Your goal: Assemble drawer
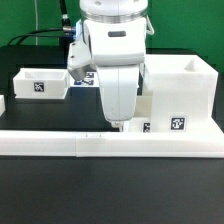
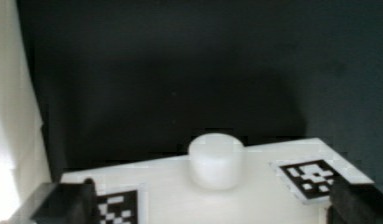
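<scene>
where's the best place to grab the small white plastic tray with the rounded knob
Probably the rounded white knob: it juts from the small white plastic tray's tagged face and looks narrow enough to pinch. Come straight at that face, as the open pincer is lined up, one finger each side.

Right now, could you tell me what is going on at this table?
The Panda arm has its pincer down over one small knobbed tray, with a finger on either side of its tagged face. I cannot tell whether they grip it. The other tray sits apart at the exterior view's left, and the large casing at its right, both behind the long border wall.
</scene>
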Controlling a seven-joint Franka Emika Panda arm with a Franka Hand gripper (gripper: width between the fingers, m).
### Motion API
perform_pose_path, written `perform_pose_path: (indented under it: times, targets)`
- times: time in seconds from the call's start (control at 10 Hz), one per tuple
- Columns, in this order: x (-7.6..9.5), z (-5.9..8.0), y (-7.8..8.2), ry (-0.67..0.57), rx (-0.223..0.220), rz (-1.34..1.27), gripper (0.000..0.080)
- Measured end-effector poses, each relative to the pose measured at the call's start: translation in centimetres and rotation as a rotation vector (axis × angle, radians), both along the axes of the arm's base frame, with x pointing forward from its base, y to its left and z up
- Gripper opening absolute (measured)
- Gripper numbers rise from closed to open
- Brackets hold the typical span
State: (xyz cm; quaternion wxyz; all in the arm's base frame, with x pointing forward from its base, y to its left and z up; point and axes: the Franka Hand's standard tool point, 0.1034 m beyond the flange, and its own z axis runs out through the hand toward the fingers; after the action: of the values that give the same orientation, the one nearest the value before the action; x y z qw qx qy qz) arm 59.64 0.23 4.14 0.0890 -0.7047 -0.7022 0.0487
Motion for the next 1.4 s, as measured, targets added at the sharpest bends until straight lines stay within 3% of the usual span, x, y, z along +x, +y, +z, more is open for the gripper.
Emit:
perform_pose_path:
  times: [0.3,0.5,0.6,0.8,1.4]
  targets:
    - [0.0,-0.1,0.5,-0.007,-0.012,-0.050,0.0649]
    - [0.1,-0.1,1.1,-0.007,-0.085,-0.193,0.0649]
    - [0.1,0.0,1.0,-0.004,-0.102,-0.204,0.0649]
    - [0.1,0.1,-0.2,-0.003,-0.100,-0.171,0.0649]
    - [-1.2,-0.2,-1.0,0.052,-0.074,-0.017,0.0649]
